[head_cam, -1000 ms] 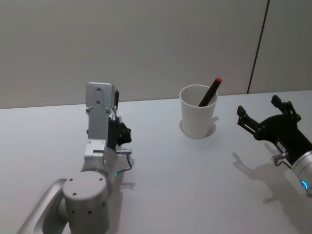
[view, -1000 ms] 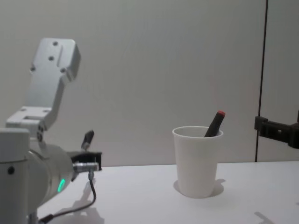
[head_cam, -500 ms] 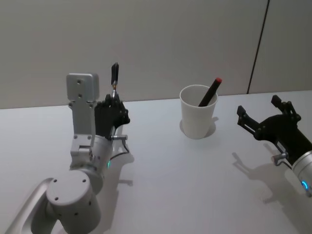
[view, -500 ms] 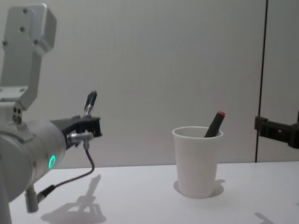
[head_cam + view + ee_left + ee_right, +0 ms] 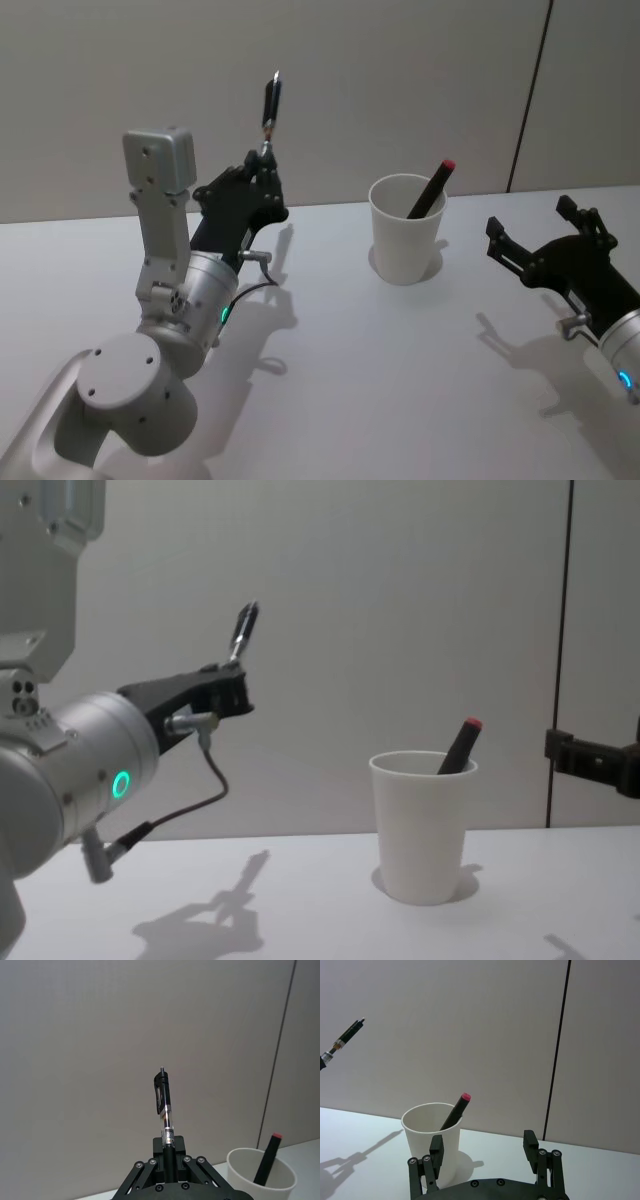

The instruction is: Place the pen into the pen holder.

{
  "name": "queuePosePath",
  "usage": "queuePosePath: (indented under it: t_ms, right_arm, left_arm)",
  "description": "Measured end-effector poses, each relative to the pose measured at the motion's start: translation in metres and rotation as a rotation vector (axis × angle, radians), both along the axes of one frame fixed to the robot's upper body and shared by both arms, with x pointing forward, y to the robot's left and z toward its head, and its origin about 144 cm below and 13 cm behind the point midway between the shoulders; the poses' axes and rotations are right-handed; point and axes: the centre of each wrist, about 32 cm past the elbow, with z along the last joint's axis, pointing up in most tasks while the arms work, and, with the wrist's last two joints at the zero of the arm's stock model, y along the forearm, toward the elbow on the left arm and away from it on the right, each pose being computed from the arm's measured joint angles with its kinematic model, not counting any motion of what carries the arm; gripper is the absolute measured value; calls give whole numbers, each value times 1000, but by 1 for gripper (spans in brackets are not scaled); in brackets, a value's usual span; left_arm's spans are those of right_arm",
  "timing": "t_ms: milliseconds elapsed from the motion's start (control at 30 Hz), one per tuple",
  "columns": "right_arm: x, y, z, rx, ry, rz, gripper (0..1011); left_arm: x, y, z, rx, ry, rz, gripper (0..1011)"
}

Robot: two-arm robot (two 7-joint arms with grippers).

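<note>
Supporting table (image 5: 400, 380): white top. The pen holder stands on it towards the far edge, and arm shadows fall on both sides of the holder.
left arm (image 5: 170, 300): silver, green ring light lit. It comes in on the pen holder's left and angles up towards it.
right gripper (image 5: 531, 216): black, to the right of the pen holder and nearer the robot. It is off the table with its shadow underneath. Fingers (image 5: 436, 1147) are spread wide with nothing between them. In the right wrist view they point at the holder.
left gripper (image 5: 235, 685): black, to the left of the pen holder, well apart from it and higher than its rim. Clamped on the lower end of the pen. A thin cable (image 5: 200, 790) loops below it.
pen holder (image 5: 422, 830): white paper cup with a rolled rim, upright, and nothing touches its outside.
pen (image 5: 164, 1105): dark barrel with a clear section just above the grip, clip end up. It stands nearly upright out of the left gripper, top leaning slightly towards the pen holder. It is in the air and outside the cup, up and to the left of the rim.
marker (image 5: 432, 185): black body with a red cap, inside the pen holder. It leans on the rim on the right-hand side, cap sticking out above it.
</note>
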Motion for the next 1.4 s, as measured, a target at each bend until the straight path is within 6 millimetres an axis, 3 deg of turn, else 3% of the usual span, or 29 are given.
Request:
queuePosePath:
  t_ms: [800,1400]
  right_arm:
    - [0,0,0,0,0,0,1002]
    - [0,0,0,0,0,0,1002]
  left_arm:
    - [23,3,0,18,-147,-392,127]
    - [26,-7,-3,95,-192,-627,127]
